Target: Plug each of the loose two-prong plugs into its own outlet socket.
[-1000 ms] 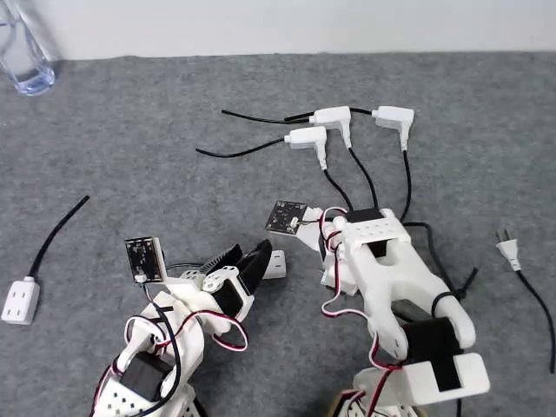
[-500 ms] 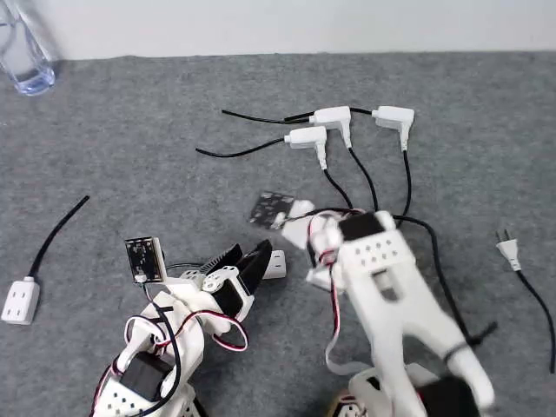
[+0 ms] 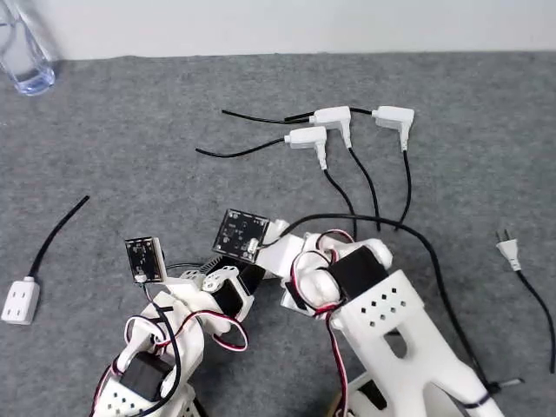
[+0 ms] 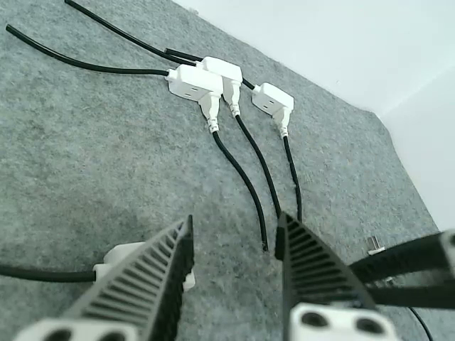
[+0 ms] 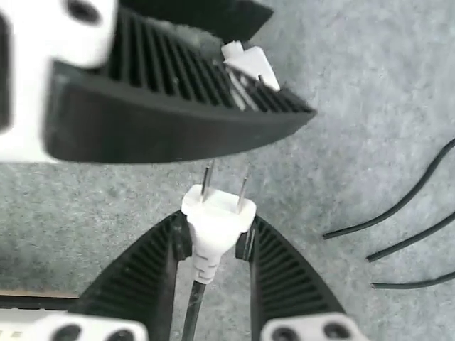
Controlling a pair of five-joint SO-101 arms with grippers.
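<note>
From above, the grey bench (image 3: 130,130) carries three joined sockets (image 3: 330,115) at the far middle, each with a plug pushed in and black cords trailing off. A loose socket (image 3: 19,301) lies alone at the left edge, and a loose plug (image 3: 508,249) lies well apart near the right edge. A clear glass vessel (image 3: 24,56) stands in the far left corner. The left arm (image 3: 174,330) and right arm (image 3: 382,321) meet near the front, the right one leaning across the left one's tip. A black cord (image 3: 417,239) arcs back from there. The marks on the wrist circuit boards (image 3: 241,234) are too fine to read. In the left wrist view, the left claw (image 4: 236,220) stands with its ribbed jaws apart and bare bench between them. A white socket (image 4: 124,256) lies on the bench, partly hidden by one finger, and the joined sockets sit farther off. In the right wrist view, the right claw (image 5: 215,224) is clamped on a white two-prong plug (image 5: 212,231). Its prongs point at a black finger of the left claw, just short of it, and a white socket corner shows beyond that finger.
</note>
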